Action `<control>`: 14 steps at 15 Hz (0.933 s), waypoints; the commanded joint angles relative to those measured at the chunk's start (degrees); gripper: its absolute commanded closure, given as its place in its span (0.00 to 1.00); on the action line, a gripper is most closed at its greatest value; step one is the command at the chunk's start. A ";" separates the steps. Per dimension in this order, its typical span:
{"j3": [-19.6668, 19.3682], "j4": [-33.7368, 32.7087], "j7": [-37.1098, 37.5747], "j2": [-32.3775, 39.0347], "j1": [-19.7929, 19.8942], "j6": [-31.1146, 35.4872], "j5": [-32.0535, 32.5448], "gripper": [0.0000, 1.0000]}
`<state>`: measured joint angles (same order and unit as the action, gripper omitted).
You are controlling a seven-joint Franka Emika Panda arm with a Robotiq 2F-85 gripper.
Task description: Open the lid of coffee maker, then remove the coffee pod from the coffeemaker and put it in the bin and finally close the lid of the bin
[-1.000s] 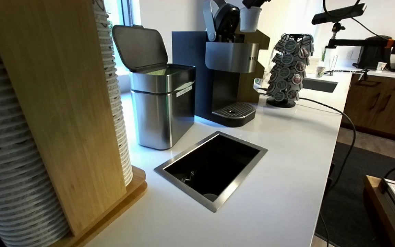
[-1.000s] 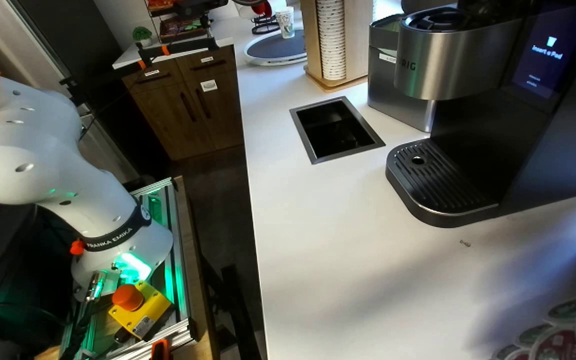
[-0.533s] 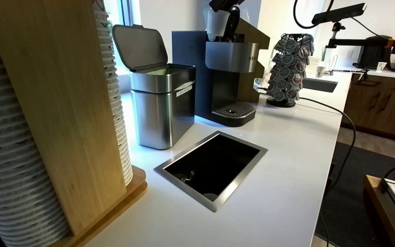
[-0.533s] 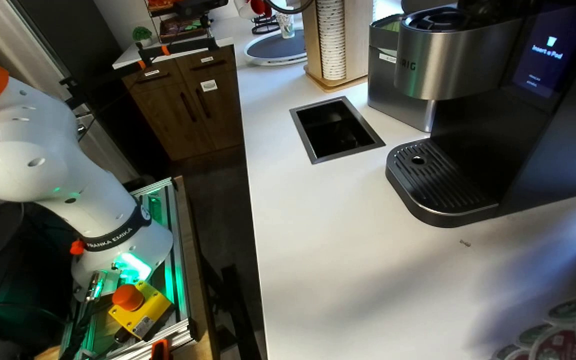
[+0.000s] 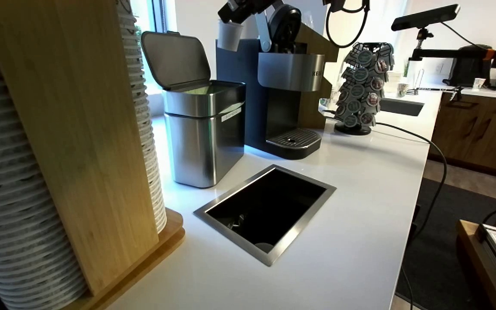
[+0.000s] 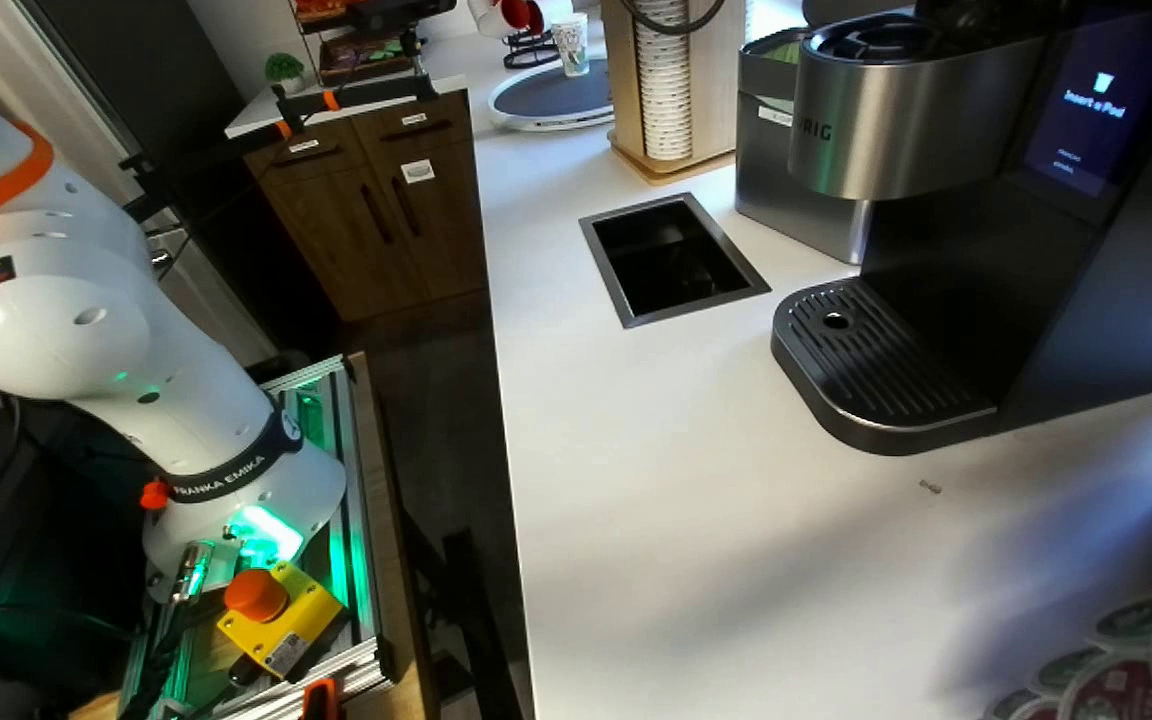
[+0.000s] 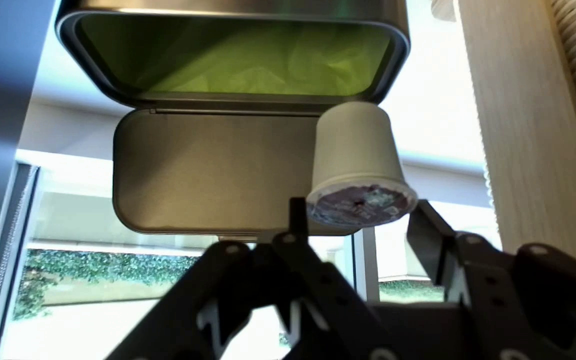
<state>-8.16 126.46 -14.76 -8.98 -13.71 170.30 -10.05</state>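
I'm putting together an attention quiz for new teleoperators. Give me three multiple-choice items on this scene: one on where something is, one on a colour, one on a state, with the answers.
1. Where is the coffee pod?
A. On the drip tray
B. In the gripper
C. On the floor

2. What colour is the liner inside the bin?
A. Red
B. Blue
C. Yellow-green

3. How does the lid of the bin stand?
A. Raised open
B. Shut flat
C. Taken right off

Right letters:
1: B, since the wrist view shows it clasped at its wider end.
2: C, since the crinkled lining in the wrist view has plainly that hue.
3: A, since in an exterior view it tilts up from one edge, leaving the bin uncovered.
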 commanded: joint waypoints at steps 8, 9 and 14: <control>0.25 -2.41 1.77 4.77 -0.25 4.31 -1.19 0.72; 0.52 -2.96 2.77 6.12 -0.07 5.82 -0.88 0.72; 0.85 -6.64 6.09 13.36 -0.02 13.03 -0.20 0.72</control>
<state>-7.50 123.32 -10.91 -0.80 -13.67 179.37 -10.10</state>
